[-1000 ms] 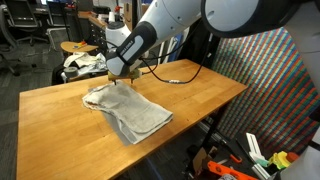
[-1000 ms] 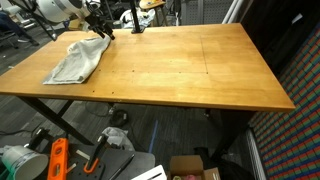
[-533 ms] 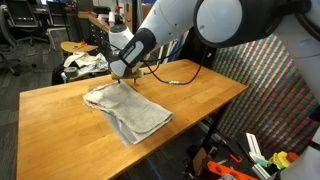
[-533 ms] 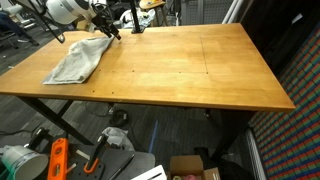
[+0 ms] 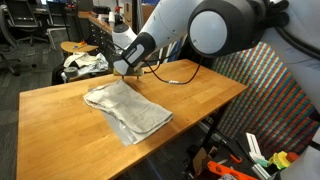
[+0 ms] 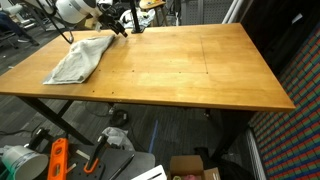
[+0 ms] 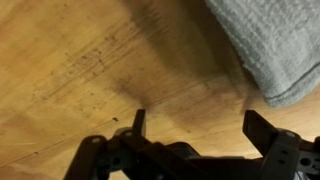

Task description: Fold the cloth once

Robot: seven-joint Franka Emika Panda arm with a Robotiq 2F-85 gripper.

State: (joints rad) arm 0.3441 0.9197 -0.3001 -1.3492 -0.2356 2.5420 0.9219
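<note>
The cloth [image 5: 128, 110] is an off-white sheet lying rumpled and flat on the wooden table [image 5: 60, 120], near one end of it in one exterior view. It also shows as a grey-white corner [image 7: 270, 45] at the top right of the wrist view. My gripper [image 5: 123, 72] hovers just past the cloth's far corner, above bare wood. In an exterior view the gripper [image 6: 120, 27] sits beside the cloth [image 6: 78, 58], apart from it. The wrist view shows the gripper [image 7: 197, 120] open, with only table wood between its fingers.
A white-and-dark fabric bundle [image 5: 85, 62] lies on a seat behind the table. A cable [image 5: 178, 80] hangs from my arm above the tabletop. Tools and a box [image 6: 195, 168] sit low beside the table. A patterned panel [image 5: 275, 80] stands beside the table.
The gripper has drifted sideways away from the cloth's far corner, staying open. The cloth has not moved.
</note>
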